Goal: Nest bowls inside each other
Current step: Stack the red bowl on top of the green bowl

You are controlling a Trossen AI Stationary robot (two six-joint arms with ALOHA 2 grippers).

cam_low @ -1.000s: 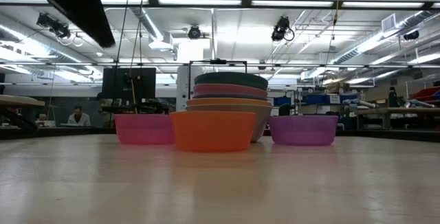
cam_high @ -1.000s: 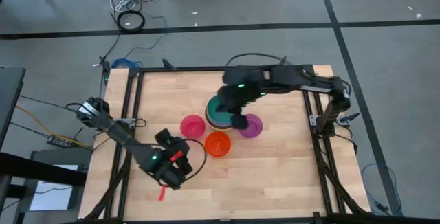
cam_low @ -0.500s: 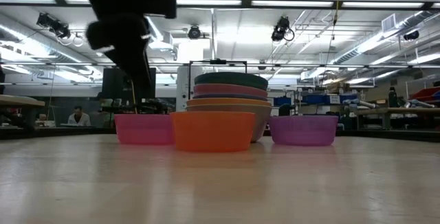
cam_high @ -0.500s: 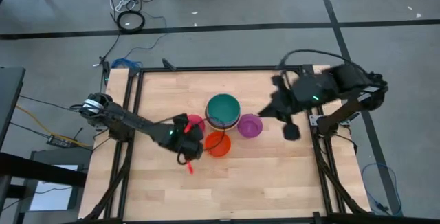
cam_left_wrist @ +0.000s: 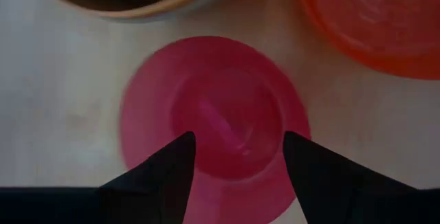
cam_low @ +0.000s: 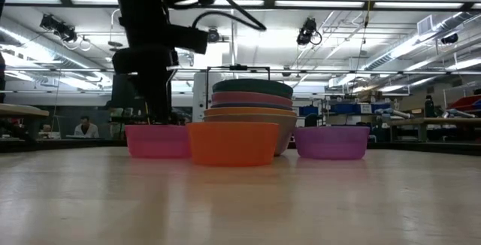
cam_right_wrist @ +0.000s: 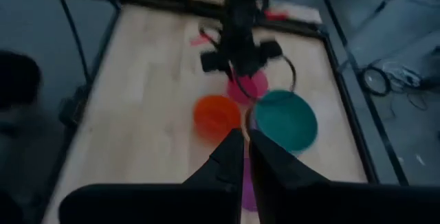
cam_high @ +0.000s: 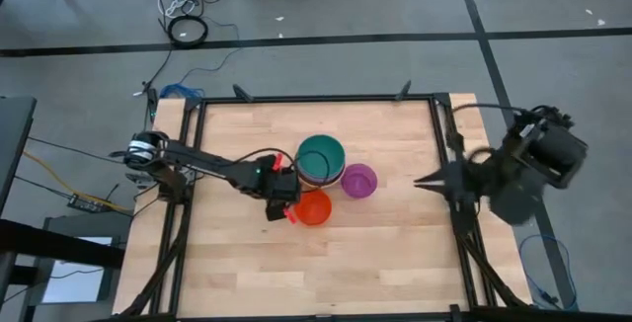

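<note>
Left gripper [cam_left_wrist: 237, 157] jaws apart, directly above magenta bowl [cam_left_wrist: 214, 117], probably not touching. Red-orange bowl [cam_high: 314, 206] just right of it; teal-topped stack [cam_high: 320, 158] behind; purple bowl [cam_high: 359, 180] farther right. Right gripper [cam_right_wrist: 246, 136] jaws together, over table's right side.

From overhead I lose the magenta bowl [cam_left_wrist: 214, 117] entirely under the left pincer [cam_high: 280, 186], at nine o'clock from the stack [cam_high: 320, 160]. Only the teal bowl [cam_high: 320, 155] shows fully there; the bowls beneath it are slivers at the rim. My right arm [cam_high: 518, 169] is smeared with blur. In the right wrist view the purple bowl [cam_right_wrist: 245, 191] hides behind the right pincer's [cam_right_wrist: 245, 138] fingers.
</note>
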